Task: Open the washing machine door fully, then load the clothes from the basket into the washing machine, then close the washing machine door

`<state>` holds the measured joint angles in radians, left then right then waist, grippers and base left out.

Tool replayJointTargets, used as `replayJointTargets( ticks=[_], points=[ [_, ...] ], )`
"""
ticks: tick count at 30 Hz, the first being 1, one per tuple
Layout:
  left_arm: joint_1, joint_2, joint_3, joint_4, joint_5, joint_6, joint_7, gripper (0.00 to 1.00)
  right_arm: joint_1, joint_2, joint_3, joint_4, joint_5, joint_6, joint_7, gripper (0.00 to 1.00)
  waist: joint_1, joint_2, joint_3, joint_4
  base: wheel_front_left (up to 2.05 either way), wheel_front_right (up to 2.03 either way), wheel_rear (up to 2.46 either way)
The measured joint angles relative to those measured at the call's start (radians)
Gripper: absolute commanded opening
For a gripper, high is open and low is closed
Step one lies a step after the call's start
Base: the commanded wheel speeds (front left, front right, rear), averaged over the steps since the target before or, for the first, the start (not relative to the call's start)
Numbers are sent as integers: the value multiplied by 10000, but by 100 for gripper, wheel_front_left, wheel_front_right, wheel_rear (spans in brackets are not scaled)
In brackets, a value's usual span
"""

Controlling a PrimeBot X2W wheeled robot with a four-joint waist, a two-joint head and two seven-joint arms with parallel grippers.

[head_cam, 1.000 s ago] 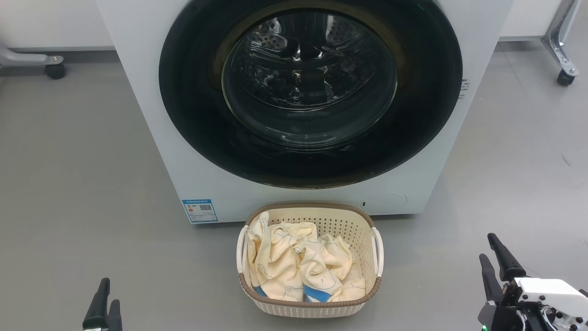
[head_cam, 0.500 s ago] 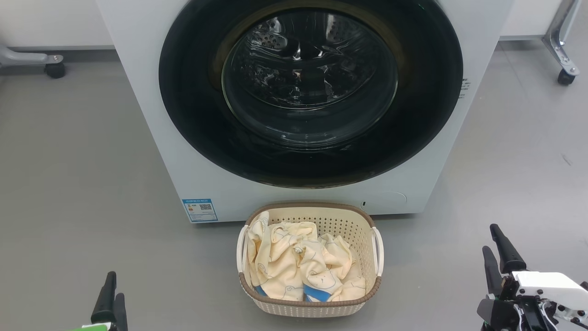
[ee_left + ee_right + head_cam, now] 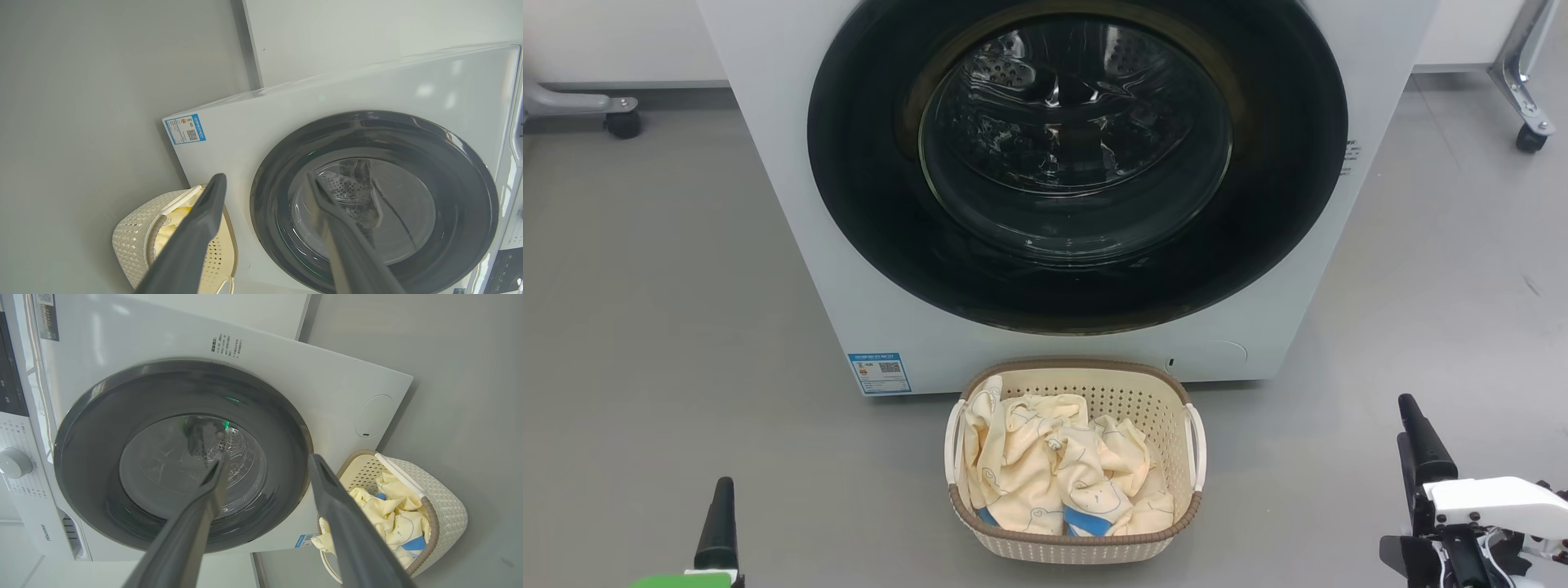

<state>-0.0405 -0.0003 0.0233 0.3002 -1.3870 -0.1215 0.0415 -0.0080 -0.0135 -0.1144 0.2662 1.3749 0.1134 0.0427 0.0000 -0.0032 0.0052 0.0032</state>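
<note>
Left hand (image 3: 265, 176) and right hand (image 3: 268, 457) sit low at either side, both empty, fingers apart. Between them I see the basket (image 3: 1078, 545) on the floor (image 3: 645, 327), the clothes (image 3: 1054, 474) heaped inside. Just behind it is the washing machine (image 3: 784, 204), with the washing machine door (image 3: 866, 163) closed against its front.

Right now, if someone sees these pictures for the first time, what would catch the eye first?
The big round washing machine door, shut, with its glossy black ring and glass window, dominates the upper middle of the head view. Just below it on the grey floor stands the small cream basket, with pale yellow clothes crumpled inside.
</note>
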Motion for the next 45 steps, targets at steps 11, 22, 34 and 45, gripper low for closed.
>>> replayJointTargets(
  ticks=[11,22,34,45],
  points=[
    [-5,150,-190,44,1404,0,-441,100,27,-119,71,-334,-1434,2,-428,100,0,0,-8,-6,0,0,0],
    [-7,297,-280,-35,3160,0,-874,100,86,-439,299,-598,-3532,4,-903,100,0,0,-21,-36,0,0,0],
    [-3,359,-357,-249,5365,0,-1398,100,243,-788,848,-798,-6050,15,-1375,100,0,0,-76,-93,0,0,0],
    [45,527,-545,-364,7674,-2,-1845,100,247,-984,1325,-867,-8073,44,-1820,100,0,0,-82,-116,0,0,0]
  ],
)
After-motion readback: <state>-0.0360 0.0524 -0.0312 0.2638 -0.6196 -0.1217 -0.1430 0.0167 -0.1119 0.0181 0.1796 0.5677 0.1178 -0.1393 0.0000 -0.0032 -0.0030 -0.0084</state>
